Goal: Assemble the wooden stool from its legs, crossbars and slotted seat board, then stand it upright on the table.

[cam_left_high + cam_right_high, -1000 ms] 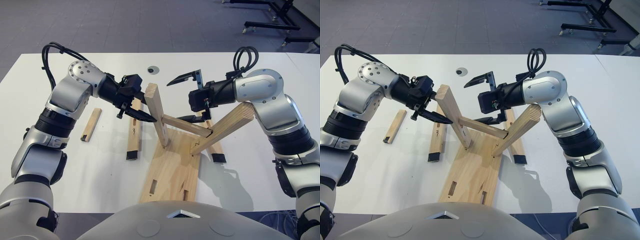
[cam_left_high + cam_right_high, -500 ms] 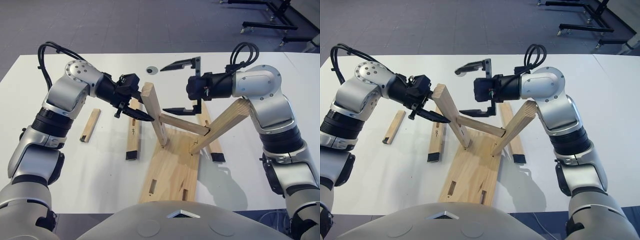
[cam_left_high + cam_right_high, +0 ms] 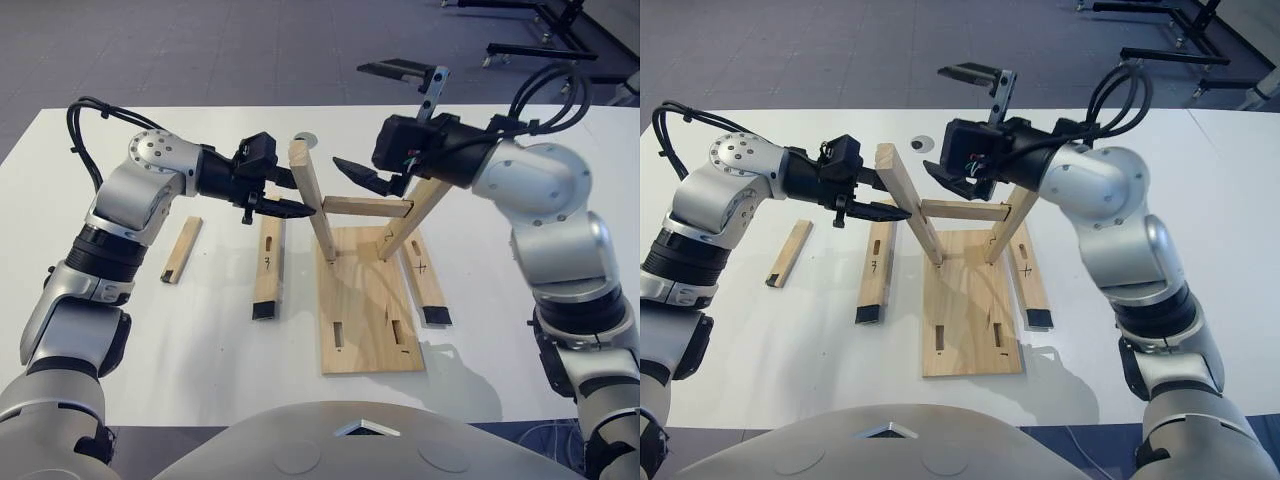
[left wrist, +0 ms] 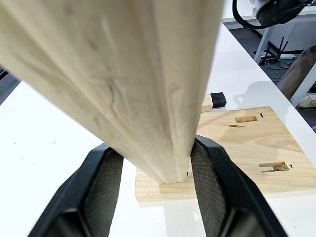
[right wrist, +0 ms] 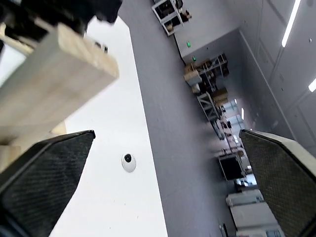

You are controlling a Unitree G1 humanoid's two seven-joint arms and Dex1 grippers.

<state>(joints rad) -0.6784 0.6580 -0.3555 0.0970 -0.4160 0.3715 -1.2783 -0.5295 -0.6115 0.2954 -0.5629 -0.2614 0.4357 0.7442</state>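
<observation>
Left claw [image 3: 297,196] pinching upright stool leg [image 3: 320,225] set in slotted seat board [image 3: 365,320]; right claw [image 3: 385,122] spread wide over crossbar [image 3: 368,207].

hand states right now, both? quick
Left hand: closed on the left stool leg.
Right hand: open, holding nothing.
</observation>
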